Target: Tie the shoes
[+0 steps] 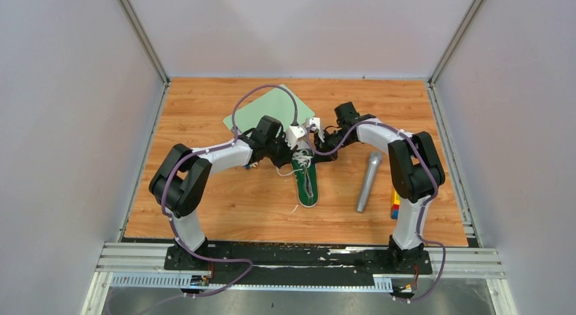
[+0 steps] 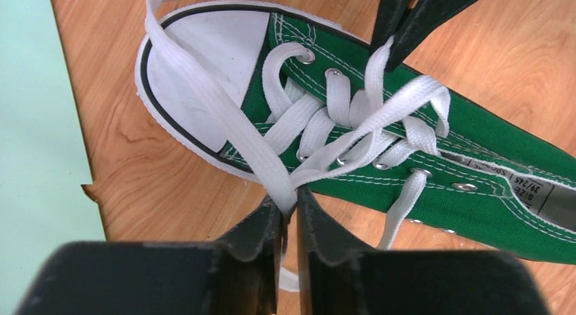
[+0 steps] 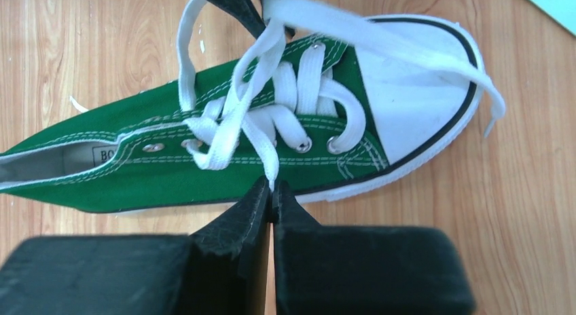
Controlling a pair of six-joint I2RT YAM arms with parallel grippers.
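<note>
- Left arm (image 1: 204,157) and right arm (image 1: 401,144) bend inward over the green shoe (image 1: 307,182) in the middle of the bench (image 1: 224,206).
- Left claw (image 2: 289,210) pinches a white lace (image 2: 217,111).
- Right claw (image 3: 272,196) pinches a lace strand (image 3: 258,135).

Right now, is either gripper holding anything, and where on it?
Both. Left gripper pinches a white lace well back from its tip, beside the sneaker's toe cap. Right gripper pinches another lace strand near the eyelets.
</note>
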